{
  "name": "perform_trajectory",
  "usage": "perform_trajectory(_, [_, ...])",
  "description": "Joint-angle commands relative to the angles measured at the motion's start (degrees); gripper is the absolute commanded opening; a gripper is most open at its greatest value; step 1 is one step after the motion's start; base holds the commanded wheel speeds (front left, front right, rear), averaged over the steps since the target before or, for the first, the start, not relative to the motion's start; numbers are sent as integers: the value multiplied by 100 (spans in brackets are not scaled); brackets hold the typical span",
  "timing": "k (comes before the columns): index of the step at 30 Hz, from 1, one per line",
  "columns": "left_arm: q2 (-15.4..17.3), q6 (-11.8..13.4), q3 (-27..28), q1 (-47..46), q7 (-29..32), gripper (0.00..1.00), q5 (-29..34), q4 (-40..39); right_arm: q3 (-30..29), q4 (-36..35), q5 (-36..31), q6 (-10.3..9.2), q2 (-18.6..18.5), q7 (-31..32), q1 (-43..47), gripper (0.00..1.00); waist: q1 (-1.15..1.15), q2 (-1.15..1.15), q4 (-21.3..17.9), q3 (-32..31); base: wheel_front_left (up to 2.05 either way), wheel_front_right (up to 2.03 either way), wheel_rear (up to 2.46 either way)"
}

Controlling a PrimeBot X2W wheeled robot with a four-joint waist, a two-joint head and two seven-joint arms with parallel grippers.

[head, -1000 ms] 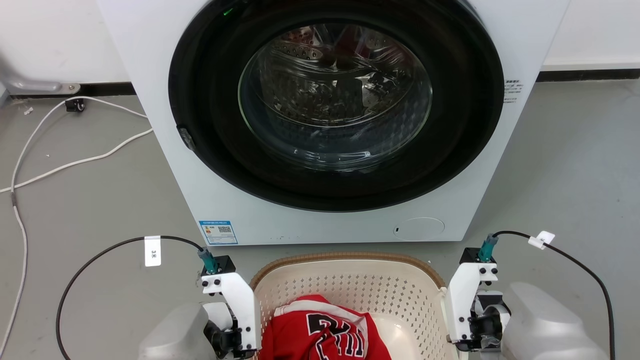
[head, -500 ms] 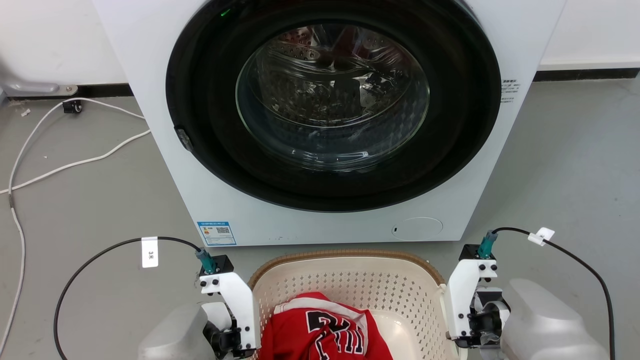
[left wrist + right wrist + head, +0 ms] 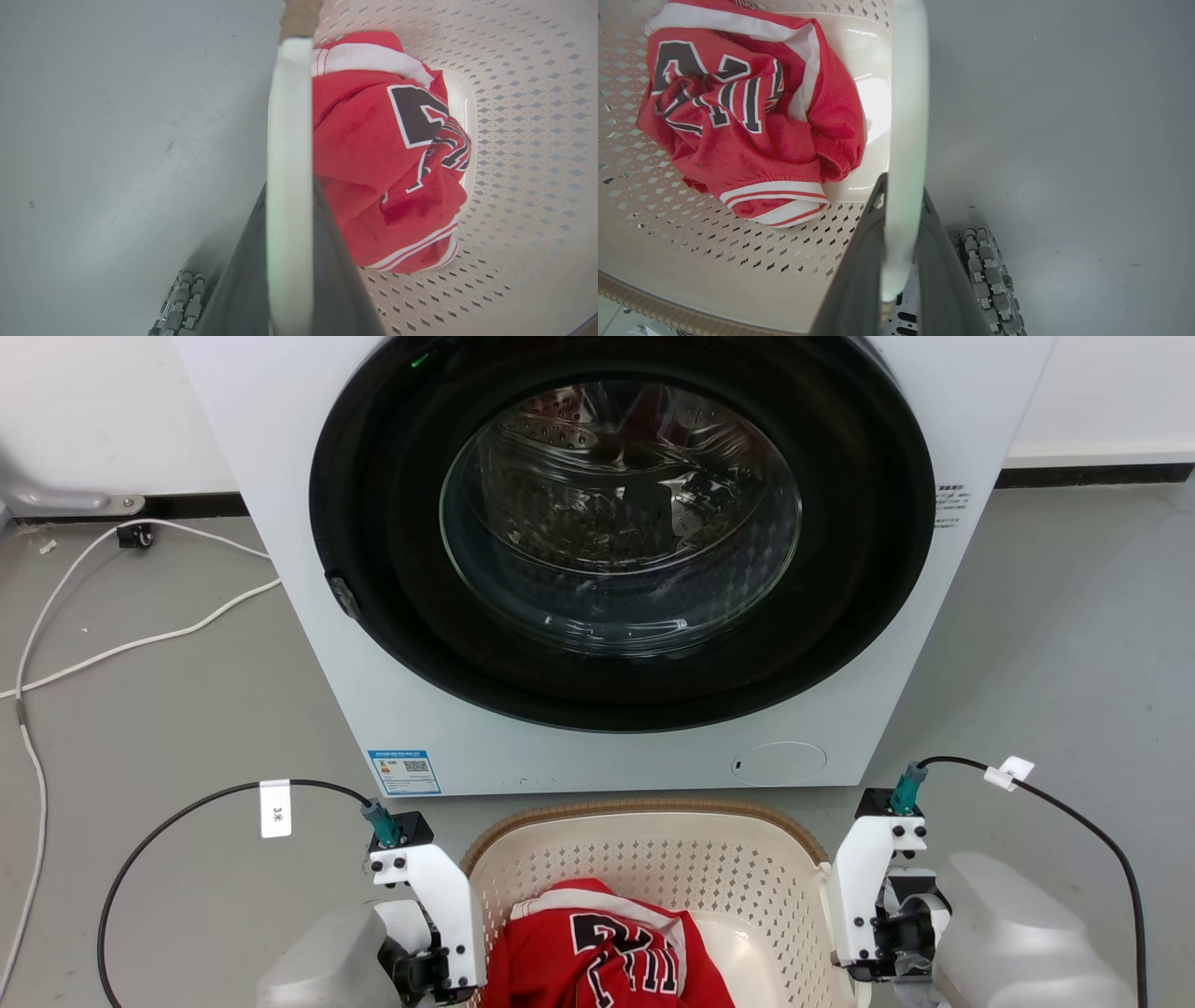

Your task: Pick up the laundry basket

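laundry basket [image 3: 644,810] at 6 o'clock, before washer [image 3: 597,765] | left gripper [image 3: 289,200] clamped on left handle [image 3: 289,116] at 9 o'clock | right gripper [image 3: 902,200] clamped on right handle [image 3: 908,93] at 3 o'clock | long axis 9-3, between both arms

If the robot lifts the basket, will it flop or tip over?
It probably stays stiff: the basket looks like hard plastic. It is likely light, with one shirt inside. The left tool and right tool pinch opposite handles, so it should rise fairly level.
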Motion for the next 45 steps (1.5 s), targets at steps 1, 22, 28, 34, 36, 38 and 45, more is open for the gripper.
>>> perform_trajectory(1, [-189, -87, -26, -114, -54, 0, -64, -103, -29, -72, 28, 77, 249, 37, -38, 0, 0, 0, -2, -5, 0, 0, 0])
perform_trajectory(22, [-200, -87, -194, -147, -193, 0, -213, -73, -149, -73, -27, 77, 225, 69, 18, 0, 0, 0, -5, -27, 0, 0, 0])
perform_trajectory(28, [-198, -87, -240, -167, -220, 0, -250, -63, -189, -73, -60, 77, 226, 69, 34, 0, 0, 0, -4, -32, 0, 0, 0])
perform_trajectory(34, [-207, -88, -293, -168, -253, 0, -297, -52, -242, -73, -89, 77, 221, 76, 76, 0, 0, 0, 7, -26, 0, 0, 0])
perform_trajectory(36, [-208, -88, -302, -168, -260, 0, -306, -52, -251, -73, -88, 77, 222, 82, 75, 0, 0, 0, 7, -26, 0, 0, 0])
perform_trajectory(38, [-209, -88, -316, -169, -269, 0, -327, -51, -264, -73, -100, 77, 223, 87, 80, 0, 0, 0, 10, -26, 0, 0, 0])
perform_trajectory(45, [-219, -88, -362, -171, -284, 0, -388, -39, -308, -73, -143, 77, 226, 70, 92, 0, 0, 0, 16, -29, 0, 0, 0])
